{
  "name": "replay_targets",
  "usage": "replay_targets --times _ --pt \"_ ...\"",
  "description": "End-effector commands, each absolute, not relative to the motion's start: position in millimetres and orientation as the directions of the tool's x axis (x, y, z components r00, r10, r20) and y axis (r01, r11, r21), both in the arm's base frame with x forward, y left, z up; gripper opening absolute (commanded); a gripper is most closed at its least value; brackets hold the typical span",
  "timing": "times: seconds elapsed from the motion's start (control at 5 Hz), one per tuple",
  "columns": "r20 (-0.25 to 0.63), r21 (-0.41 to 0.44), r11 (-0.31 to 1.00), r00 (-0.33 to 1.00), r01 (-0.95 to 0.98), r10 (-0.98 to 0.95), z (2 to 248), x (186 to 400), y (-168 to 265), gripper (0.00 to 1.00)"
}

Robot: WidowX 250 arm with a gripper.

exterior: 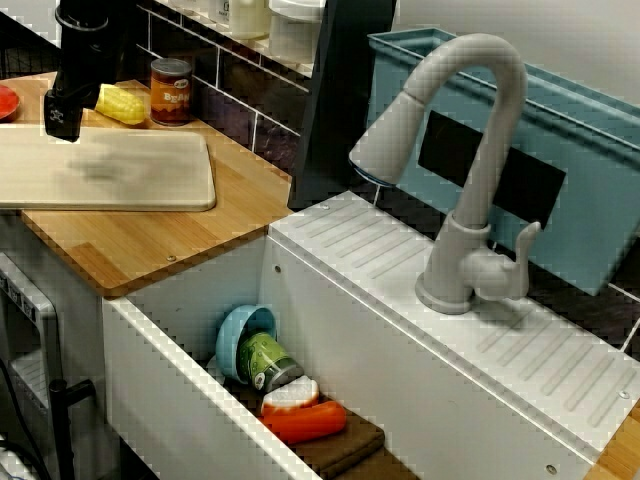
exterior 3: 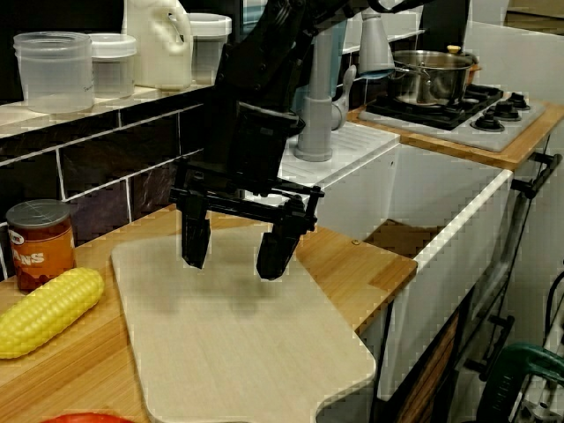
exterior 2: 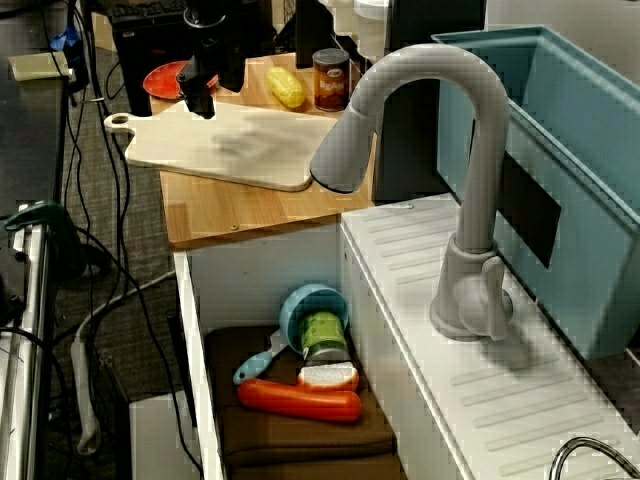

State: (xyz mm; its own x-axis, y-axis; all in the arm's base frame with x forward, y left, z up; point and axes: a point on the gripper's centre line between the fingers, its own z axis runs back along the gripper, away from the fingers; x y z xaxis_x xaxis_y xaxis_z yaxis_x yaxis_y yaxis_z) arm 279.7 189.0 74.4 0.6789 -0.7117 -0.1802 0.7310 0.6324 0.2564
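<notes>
1 gripper (exterior 3: 233,259), jaws apart, above cutting board (exterior 3: 247,352), corn (exterior 3: 44,310) near

Pale matt wooden cutting board (exterior 3: 238,344) on a smooth wood-grain counter (exterior 3: 361,273).

Your gripper (exterior 3: 234,257) points down at a slight tilt, its two black fingers (exterior 3: 196,247) spread wide with nothing between them. In the close view from the front, the fingers hang at 7 o'clock and 5 o'clock beneath your wrist (exterior 3: 251,150), tips about level. Your arm (exterior 3: 264,79) slants up from the wrist toward 1 o'clock, black and bulky. In the view from above, your gripper sits at 10 o'clock in the frame, wrist slightly tilted
</notes>
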Motion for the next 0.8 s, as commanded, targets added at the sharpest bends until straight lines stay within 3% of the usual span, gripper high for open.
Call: replay_targets --times 0.0,0.4,0.6 --pt "-0.214 0.266 0.689 0.739 0.674 -0.639 95.6 281.2 198.6 1.0" --pt "-0.202 0.242 0.731 0.77 0.638 -0.605 91.0 279.2 197.7 1.0" --pt "-0.215 0.35 0.714 0.794 0.606 -0.568 89.5 279.5 201.1 1.0"
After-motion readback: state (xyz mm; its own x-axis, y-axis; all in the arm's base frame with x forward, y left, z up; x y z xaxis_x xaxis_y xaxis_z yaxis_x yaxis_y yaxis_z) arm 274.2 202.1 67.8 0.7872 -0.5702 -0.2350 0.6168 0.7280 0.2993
